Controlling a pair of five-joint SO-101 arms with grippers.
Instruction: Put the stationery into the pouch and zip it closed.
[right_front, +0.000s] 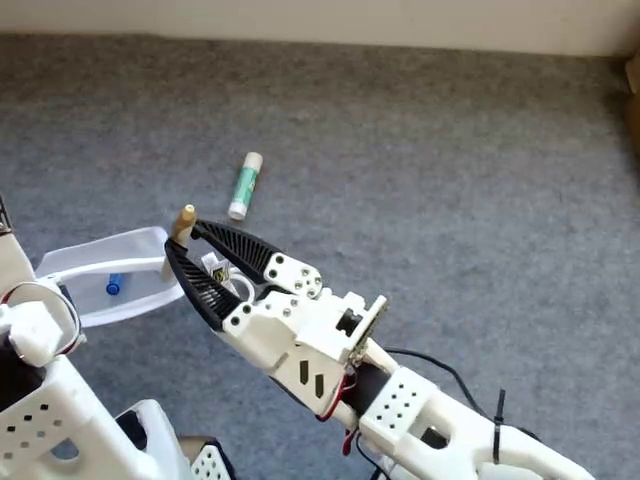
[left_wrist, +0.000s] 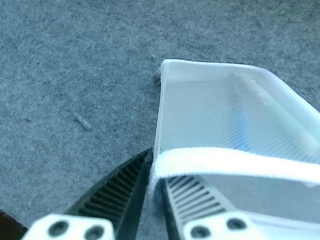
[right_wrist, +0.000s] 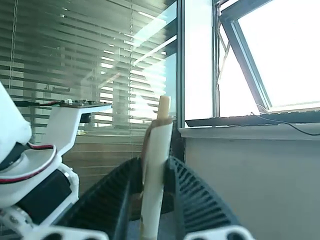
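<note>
A translucent white pouch (right_front: 100, 262) lies open on the grey carpet at the left, with a blue item (right_front: 113, 285) inside. My left gripper (left_wrist: 156, 176) is shut on the pouch's white rim (left_wrist: 235, 159); the blue item (left_wrist: 244, 126) shows faintly through the mesh. My right gripper (right_front: 182, 238) hangs just above the pouch's right end, shut on a tan pen-like stick (right_front: 184, 221). In the right wrist view that stick (right_wrist: 161, 112) stands up between the black fingers (right_wrist: 192, 192). A green and white glue stick (right_front: 245, 185) lies on the carpet beyond the pouch.
The left arm's white body (right_front: 35, 340) fills the lower left corner, close beside the pouch. The right arm (right_front: 400, 400) stretches in from the lower right with loose cables. Open carpet (right_front: 450, 180) spreads to the right and back.
</note>
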